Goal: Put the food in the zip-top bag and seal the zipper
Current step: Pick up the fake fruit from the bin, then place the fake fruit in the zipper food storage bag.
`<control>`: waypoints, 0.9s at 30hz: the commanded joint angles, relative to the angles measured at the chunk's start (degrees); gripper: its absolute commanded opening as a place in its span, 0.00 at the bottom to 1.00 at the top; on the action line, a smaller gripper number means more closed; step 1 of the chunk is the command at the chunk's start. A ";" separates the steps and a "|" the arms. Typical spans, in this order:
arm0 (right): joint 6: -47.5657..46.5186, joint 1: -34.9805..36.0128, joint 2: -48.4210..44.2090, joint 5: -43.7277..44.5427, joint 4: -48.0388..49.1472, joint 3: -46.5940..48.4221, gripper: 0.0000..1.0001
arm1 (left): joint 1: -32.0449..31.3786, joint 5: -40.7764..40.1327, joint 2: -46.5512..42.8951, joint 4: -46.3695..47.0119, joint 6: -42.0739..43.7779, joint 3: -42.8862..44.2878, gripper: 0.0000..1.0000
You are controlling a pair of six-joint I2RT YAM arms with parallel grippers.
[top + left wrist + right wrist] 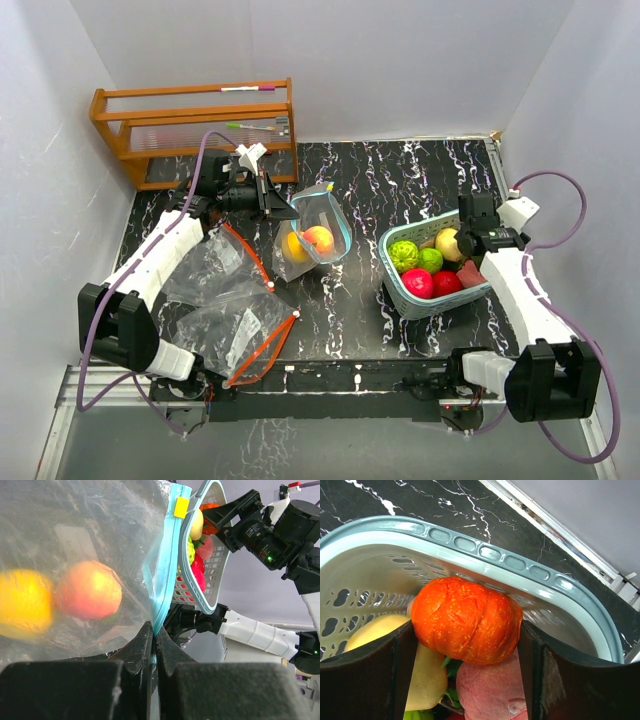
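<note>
The clear zip-top bag (pixel 318 228) with a teal zipper stands open at mid-table and holds a yellow-orange fruit (pixel 295 247) and a peach (pixel 319 239). My left gripper (pixel 272 203) is shut on the bag's teal zipper edge (pixel 167 565), the jaws pressed together on it (pixel 153 628). The teal basket (pixel 400 290) holds green, red, yellow and pink toy foods. My right gripper (pixel 468 248) is inside the basket, with its fingers (pixel 405 645) against both sides of an orange pumpkin-like toy (pixel 465 620). A yellow fruit (pixel 427 675) and a pink fruit (pixel 490 690) lie under it.
Two empty clear bags with orange zippers (pixel 215 262) (pixel 248 338) lie at the left. A wooden rack (pixel 195 125) stands at the back left. White walls close in the table on three sides. The basket's rim (pixel 485 550) is just beyond the right fingers.
</note>
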 commanded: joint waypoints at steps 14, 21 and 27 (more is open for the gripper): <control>-12.90 -0.34 -14.58 -26.32 4.59 8.91 0.50 | 0.19 0.51 -2.82 -1.53 1.84 0.97 0.00; -7.82 2.43 -14.57 -57.11 17.93 5.95 0.38 | 0.18 0.34 -1.95 -0.59 0.89 0.85 0.00; -7.49 22.23 -9.30 -45.99 23.01 10.60 0.38 | 0.24 0.10 -1.59 -0.45 0.59 0.40 0.00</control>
